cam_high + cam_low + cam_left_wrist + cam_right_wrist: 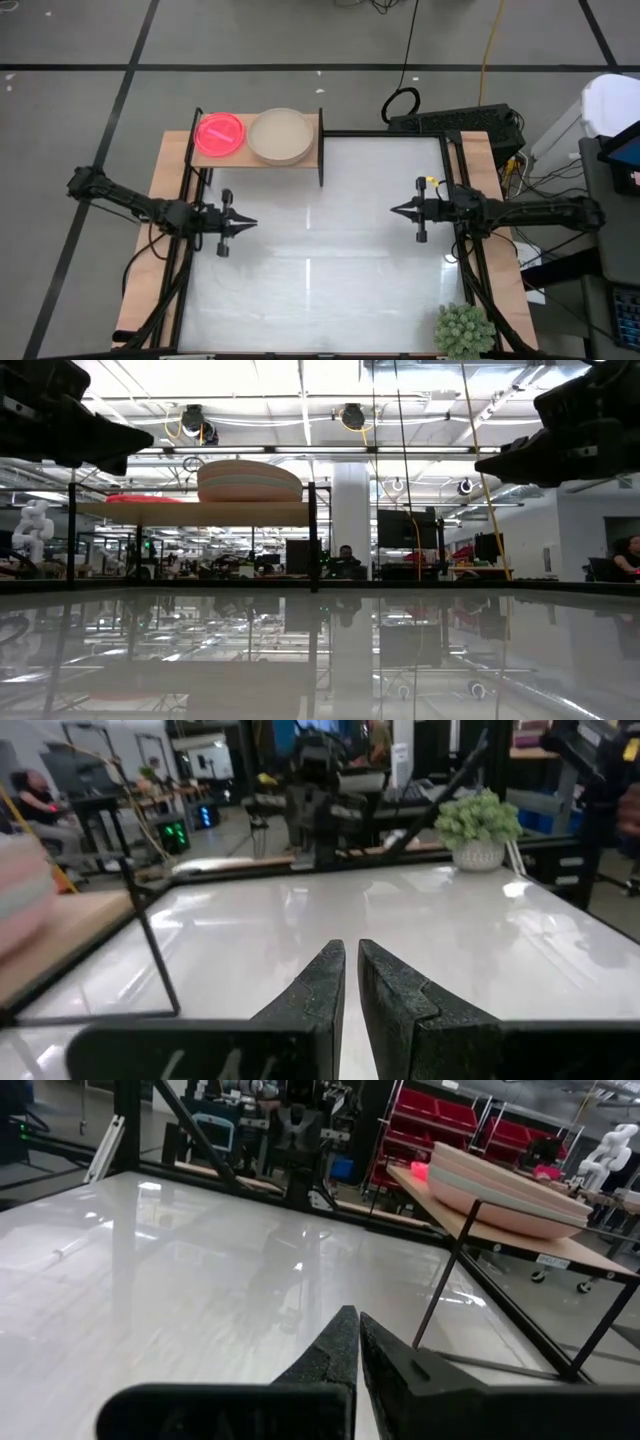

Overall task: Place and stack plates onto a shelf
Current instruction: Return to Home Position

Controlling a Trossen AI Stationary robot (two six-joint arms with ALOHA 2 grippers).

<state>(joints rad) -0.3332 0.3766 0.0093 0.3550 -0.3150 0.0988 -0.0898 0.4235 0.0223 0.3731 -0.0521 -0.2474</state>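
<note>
Both hands are clenched on nothing. The left hand [250,224] hovers over the left side of the counter [320,280], and the right hand [395,209] mirrors it on the right, tips pointing at each other. That level, matched pose looks like a rest position, clear of the load. On the shelf [312,150], at the counter's far left corner, the small neon pink plates [220,134] stand left and the large plates [281,135], beige on top, just beside them. They are likely sorted by size so each pile sits steady. Both piles lie farther back than the left hand and well apart from the right.
</note>
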